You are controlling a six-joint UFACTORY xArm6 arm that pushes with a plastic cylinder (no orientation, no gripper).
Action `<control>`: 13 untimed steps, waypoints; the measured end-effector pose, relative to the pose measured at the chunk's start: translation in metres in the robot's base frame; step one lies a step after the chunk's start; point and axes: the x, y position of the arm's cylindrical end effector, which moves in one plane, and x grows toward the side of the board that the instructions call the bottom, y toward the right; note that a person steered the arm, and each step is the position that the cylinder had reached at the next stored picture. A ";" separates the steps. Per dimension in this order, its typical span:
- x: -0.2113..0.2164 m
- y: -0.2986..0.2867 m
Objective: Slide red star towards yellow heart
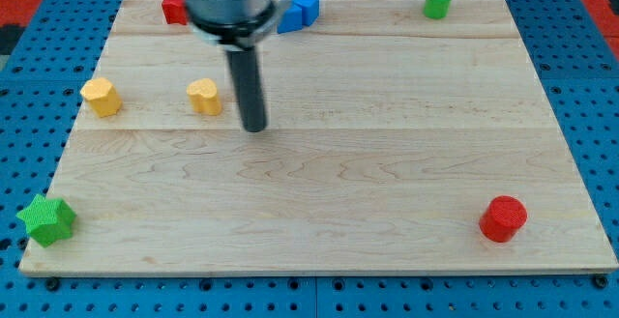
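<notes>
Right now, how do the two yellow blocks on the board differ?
The yellow heart lies just to the view's left of my tip; the yellow hexagon sits farther left, near the board's edge. The heart has a notched top and looks smaller; the hexagon is flat-sided. Both are yellow and lie in one row.

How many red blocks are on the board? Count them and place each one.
2. One red block sits at the view's top left, partly hidden behind the arm, so its shape is unclear. The red cylinder sits at the view's bottom right. Others could be hidden behind the arm.
</notes>
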 end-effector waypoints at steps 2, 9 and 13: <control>-0.033 -0.120; -0.243 -0.208; -0.211 -0.119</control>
